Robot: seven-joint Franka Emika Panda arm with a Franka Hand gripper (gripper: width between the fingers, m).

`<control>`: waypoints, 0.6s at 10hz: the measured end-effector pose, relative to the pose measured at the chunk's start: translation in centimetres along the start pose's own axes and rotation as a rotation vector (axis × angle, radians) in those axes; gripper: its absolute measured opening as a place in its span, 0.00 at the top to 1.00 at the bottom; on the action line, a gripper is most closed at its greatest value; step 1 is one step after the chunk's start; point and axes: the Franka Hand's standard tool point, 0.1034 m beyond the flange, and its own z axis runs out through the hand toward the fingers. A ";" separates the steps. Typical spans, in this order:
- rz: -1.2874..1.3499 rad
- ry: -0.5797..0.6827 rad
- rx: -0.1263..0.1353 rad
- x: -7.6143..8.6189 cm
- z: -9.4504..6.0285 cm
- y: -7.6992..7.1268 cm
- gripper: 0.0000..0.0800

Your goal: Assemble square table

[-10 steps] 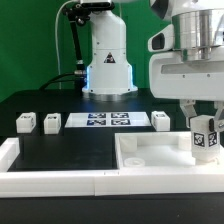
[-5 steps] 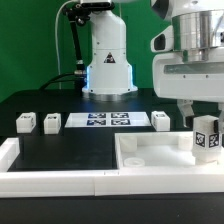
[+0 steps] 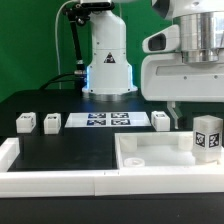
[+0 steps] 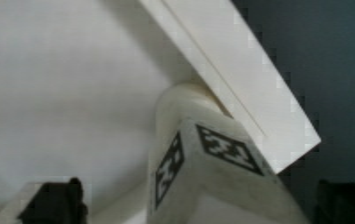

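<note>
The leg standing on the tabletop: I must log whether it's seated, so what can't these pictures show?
Leg base: in the exterior view the tabletop rim hides it; the wrist view is blurred.
End effector: one finger is cut off by the exterior view's right edge.
Tabletop's right side: cut off by that same edge.
Loose legs: tags too small in the exterior view.
</note>
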 end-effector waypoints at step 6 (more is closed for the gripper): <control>-0.474 0.007 0.003 -0.1 0.0 -0.3 0.19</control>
